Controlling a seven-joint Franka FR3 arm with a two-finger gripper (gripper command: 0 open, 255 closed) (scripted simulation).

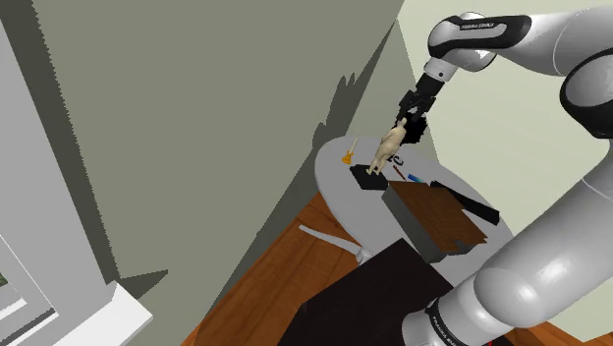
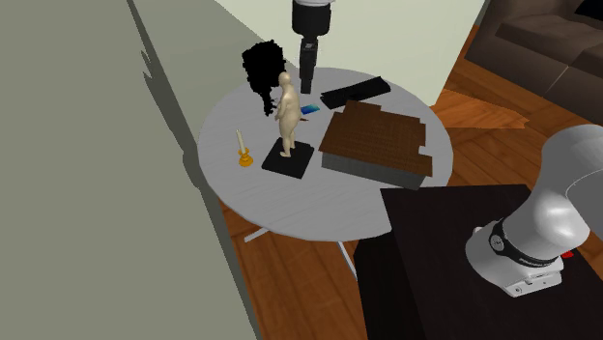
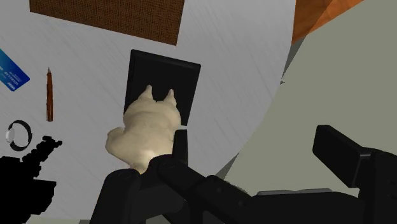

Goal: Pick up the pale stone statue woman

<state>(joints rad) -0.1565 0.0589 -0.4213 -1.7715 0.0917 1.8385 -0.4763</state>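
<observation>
The pale beige statue of a woman [image 2: 287,108] stands upright on a black square base [image 2: 290,159] on the round grey table [image 2: 261,198]. In the shoulder view the statue [image 1: 390,149] is just below my black gripper [image 1: 413,106]. From the second exterior view my gripper [image 2: 309,72] hangs a little above and behind the statue's head. In the wrist view the fingers of my gripper [image 3: 254,145] stand open and wide apart. The statue [image 3: 143,130] lies just outside one finger [image 3: 180,147], not between the two, and nothing is held.
A brown-topped box [image 2: 377,140], a black flat slab [image 2: 356,90], a blue card [image 2: 309,110], a small orange candlestick with a pale candle and a black bushy thing [image 2: 261,68] share the table. A grey-green wall [image 2: 116,174] runs close along the table's edge.
</observation>
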